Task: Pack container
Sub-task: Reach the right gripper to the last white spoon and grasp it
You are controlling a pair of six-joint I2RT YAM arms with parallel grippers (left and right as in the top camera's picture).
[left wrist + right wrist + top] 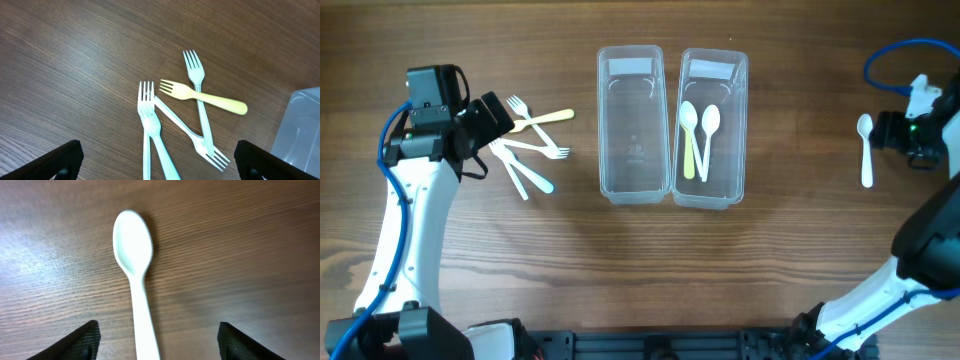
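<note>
One glossy white plastic spoon (135, 280) flat on woodgrain table (240, 240) at right, long axis near-to-far, oval bowl pointing far. Close by, right gripper (160, 342) spread wide, holding nothing; left gripper (162, 162) likewise gaping, empty, near thin forks (146, 100)

The table (800, 280) fills all three views up to the edges. Its top is dark brown wood, and the fine grain runs from left to right in the overhead view. The surface shines a little: in the right wrist view a pale glare (35, 255) lies on the left part. Elsewhere the light is soft and even.
</note>
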